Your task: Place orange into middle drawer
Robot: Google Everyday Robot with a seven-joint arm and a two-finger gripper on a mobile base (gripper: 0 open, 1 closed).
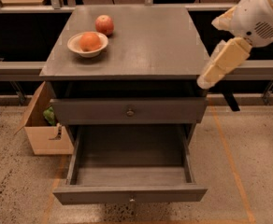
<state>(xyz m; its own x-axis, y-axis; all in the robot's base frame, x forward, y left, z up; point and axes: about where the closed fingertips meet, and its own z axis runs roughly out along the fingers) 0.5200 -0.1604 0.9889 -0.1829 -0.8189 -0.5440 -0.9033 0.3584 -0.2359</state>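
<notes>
Orange [90,41] in bowl, pincer [220,64] off at the worktop's [150,45] right edge.
Orange sits in cream bowl [72,43] on worktop, left in view, with the reddish fruit [104,24] just behind. The pincer is apart. Lowest drawer [129,193] is pulled out.

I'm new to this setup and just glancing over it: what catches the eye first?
An open drawer stands pulled out and empty at the cabinet's front. On the top's back left, the orange sits in a cream bowl, a reddish apple just behind it. The pincer hangs beside the cabinet's right edge, near top height.
</notes>
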